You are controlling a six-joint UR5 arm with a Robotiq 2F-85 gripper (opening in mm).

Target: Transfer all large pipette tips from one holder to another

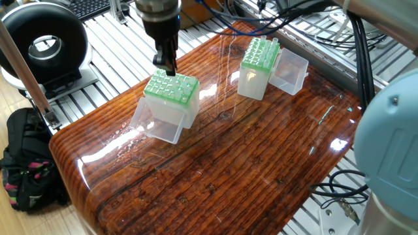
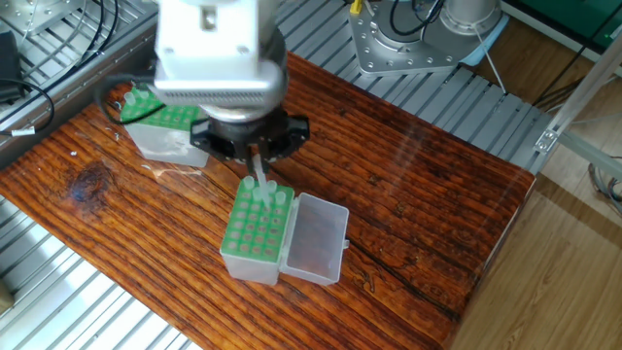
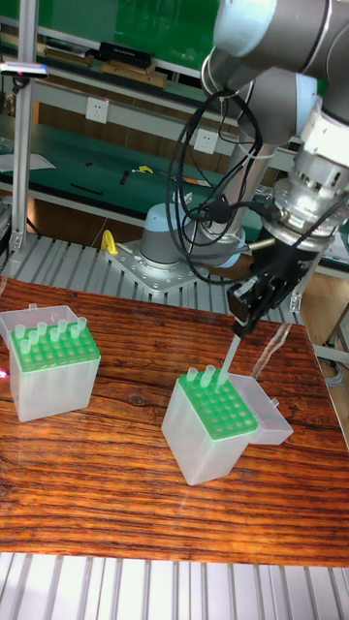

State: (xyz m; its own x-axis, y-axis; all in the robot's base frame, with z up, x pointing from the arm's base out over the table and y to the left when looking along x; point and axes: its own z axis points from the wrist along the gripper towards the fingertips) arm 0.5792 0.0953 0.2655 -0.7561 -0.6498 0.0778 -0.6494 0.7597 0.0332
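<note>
My gripper [image 1: 166, 65] [image 2: 256, 160] [image 3: 242, 320] is shut on a large pipette tip [image 3: 225, 363] [image 2: 259, 187], a slim clear tube hanging tilted below the fingers. Its lower end sits just at the top of the green-topped holder [image 3: 213, 412] [image 1: 171, 88] [image 2: 255, 228], whose clear lid [image 2: 316, 238] lies open. A few more tips [image 3: 199, 376] stand in that holder's back corner. The second green-topped holder [image 3: 53, 354] [image 1: 260, 55] [image 2: 160, 122] carries several tips along its edges.
Both holders stand on a glossy wooden tabletop [image 1: 222, 163] over aluminium rails. A black ring-shaped device [image 1: 42, 42] and a backpack [image 1: 26, 170] lie off the table's end. Cables [image 1: 294, 26] run behind the far holder. The robot base [image 2: 418, 34] is at the table's edge.
</note>
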